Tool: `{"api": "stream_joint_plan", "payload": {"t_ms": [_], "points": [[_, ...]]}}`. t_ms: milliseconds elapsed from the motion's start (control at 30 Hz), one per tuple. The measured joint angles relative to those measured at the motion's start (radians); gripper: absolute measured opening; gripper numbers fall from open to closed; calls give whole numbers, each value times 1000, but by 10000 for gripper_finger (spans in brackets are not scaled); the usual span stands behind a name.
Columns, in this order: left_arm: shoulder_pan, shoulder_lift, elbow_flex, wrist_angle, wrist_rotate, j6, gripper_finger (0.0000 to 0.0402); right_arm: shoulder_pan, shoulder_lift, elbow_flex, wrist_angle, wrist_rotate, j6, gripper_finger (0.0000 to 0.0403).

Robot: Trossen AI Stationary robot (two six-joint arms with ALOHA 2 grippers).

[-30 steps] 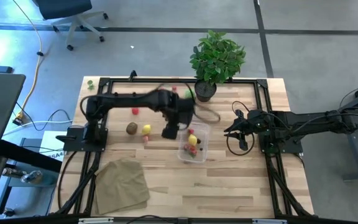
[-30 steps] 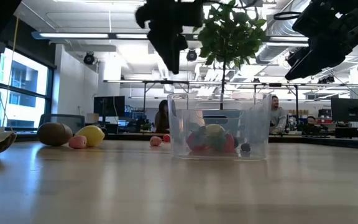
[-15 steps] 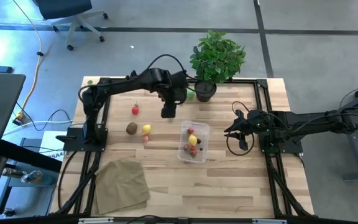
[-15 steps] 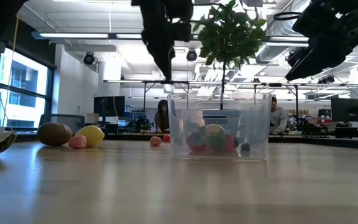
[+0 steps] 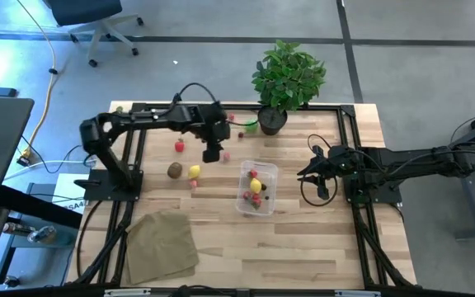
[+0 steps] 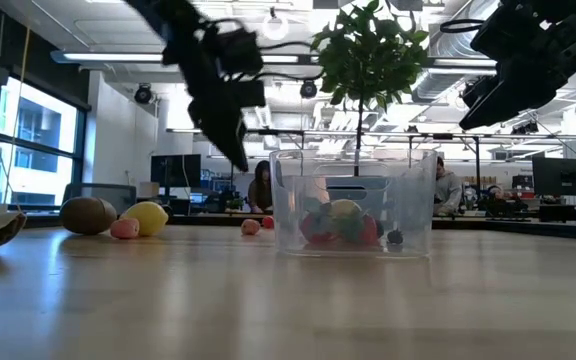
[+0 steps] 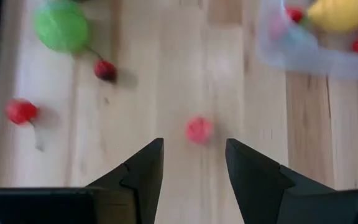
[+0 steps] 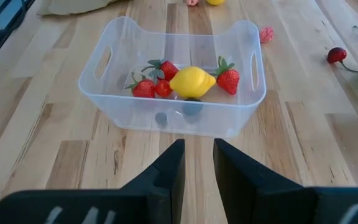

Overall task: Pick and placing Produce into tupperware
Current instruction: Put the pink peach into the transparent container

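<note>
Left gripper (image 7: 193,163) above pink berry (image 7: 199,130), beside tupperware (image 5: 256,188); fingers parted, empty. Lower straight, straddle berry, close gently, avoid nudging tupperware wall. Right gripper (image 8: 197,163) idle beside tupperware, fingers slightly apart, empty.

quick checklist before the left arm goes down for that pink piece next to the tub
1. Left gripper open and empty: ok, fingers apart, nothing between them.
2. Pink piece lined up with the finger gap: ok, it lies just ahead of it.
3. Space around the piece: ok, the dark red cherry and tupperware lie apart from it.
4. Tupperware has room: ok, the lemon and strawberries leave floor bare.
5. Right gripper out of the way: ok, right of the tupperware.
</note>
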Motion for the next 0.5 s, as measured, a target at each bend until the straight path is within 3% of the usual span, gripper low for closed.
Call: {"api": "stream_joint_plan", "payload": {"t_ms": [200,500], "points": [[69,-50,-192,280,122,-23,163,0,0,0,-1,0,0,73],[90,-49,-237,348,121,73,163,0,0,0,-2,0,0,73]]}}
